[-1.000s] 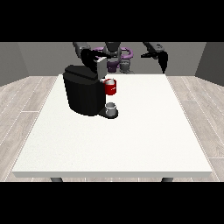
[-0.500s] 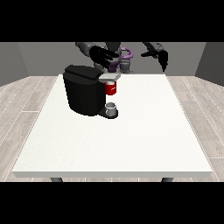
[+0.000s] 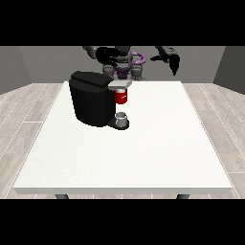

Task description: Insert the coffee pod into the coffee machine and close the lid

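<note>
Grey walls and a pale plank floor surround a large white table (image 3: pixel 143 153) that fills the middle of the frame. Left of centre, toward the table's far side, stands a black coffee machine (image 3: pixel 91 98), a blocky body with a grey slab (image 3: pixel 120 84) jutting from its top toward the right. Under that slab sits a red thing at the machine (image 3: pixel 122 97), and lower down, on the machine's dark base, rests a small grey thing (image 3: pixel 121 116) shaped like a cup; whether it is the coffee pod cannot be told. No brand, label or writing can be read on the machine or anywhere else.

At the top centre of the frame, behind the table's far edge, is the robot (image 3: pixel 125 64), with a purple patch on its torso. The hand at the view's left (image 3: pixel 106 55) hangs above and just behind the machine's top, apart from it; how its fingers lie cannot be told. The hand at the view's right (image 3: pixel 173 62) is raised in the upper right, well apart from the machine, its fingers pointing downward, straight and holding nothing.
</note>
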Robot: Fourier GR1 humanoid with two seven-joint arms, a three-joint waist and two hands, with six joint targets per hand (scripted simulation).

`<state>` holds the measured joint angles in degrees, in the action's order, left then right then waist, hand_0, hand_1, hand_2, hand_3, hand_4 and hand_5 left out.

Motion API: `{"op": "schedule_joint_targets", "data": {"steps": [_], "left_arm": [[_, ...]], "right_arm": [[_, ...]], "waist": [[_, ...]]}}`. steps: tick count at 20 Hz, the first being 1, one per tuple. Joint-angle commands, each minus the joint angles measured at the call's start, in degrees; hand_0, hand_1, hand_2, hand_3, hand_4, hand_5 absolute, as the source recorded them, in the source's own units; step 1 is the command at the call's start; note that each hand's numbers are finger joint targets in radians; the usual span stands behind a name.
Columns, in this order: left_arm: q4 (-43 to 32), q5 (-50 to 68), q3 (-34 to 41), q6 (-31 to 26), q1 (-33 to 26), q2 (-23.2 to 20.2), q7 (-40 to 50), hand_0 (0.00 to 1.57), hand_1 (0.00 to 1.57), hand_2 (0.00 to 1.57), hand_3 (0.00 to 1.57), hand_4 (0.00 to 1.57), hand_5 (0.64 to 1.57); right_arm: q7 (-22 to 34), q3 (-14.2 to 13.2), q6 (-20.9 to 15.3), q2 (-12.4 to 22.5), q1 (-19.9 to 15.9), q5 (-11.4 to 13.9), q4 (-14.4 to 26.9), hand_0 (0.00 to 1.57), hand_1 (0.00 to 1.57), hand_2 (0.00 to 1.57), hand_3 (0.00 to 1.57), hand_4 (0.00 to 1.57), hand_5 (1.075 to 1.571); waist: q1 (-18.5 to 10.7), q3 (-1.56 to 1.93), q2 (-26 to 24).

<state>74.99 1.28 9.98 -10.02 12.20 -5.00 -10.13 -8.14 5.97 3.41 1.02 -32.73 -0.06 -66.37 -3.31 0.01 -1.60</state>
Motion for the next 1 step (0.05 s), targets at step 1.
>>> {"op": "schedule_joint_targets", "data": {"steps": [1], "left_arm": [[-1.2,-0.5,-0.8,1.9,-2.0,2.0,1.7,0.00,0.00,0.00,0.00,0.19,1.571]], "right_arm": [[-2.6,5.9,-4.0,-1.0,12.1,-4.6,-3.3,0.00,0.00,0.00,0.00,0.16,1.571]], "waist": [[3.4,0.02,-5.2]]}}
